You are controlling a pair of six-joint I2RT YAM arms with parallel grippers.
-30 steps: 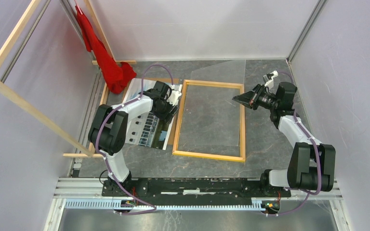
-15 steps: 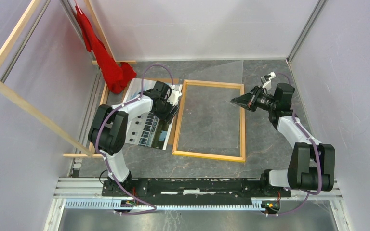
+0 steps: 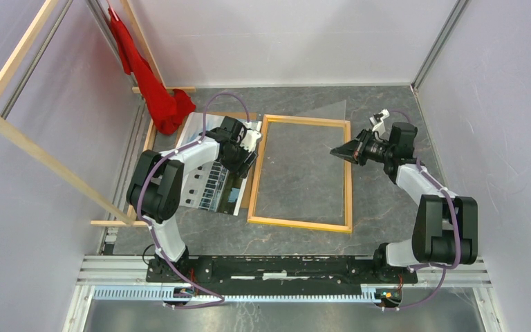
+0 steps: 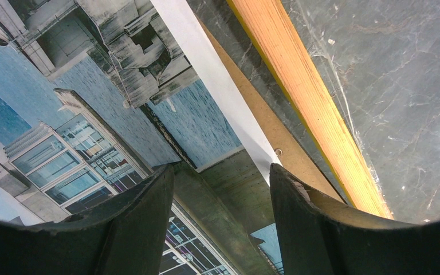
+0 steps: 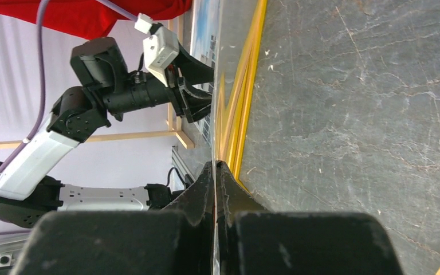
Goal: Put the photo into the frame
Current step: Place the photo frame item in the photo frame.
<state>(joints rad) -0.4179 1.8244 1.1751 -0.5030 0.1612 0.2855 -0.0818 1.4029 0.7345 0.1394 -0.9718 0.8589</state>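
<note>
Lying left of the frame [image 3: 348, 187], photo [image 3: 211, 190]: likely light, floppy; edge grip advised; left fingers [image 4: 137, 229] are hovering parted, empty; right fingers [image 5: 197, 200] are pinching clear sheet [image 3: 311, 138].

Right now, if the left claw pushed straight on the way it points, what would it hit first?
Most likely the large paper photo of a grey building, lying just ahead of the open left gripper; depth is unclear.
</note>
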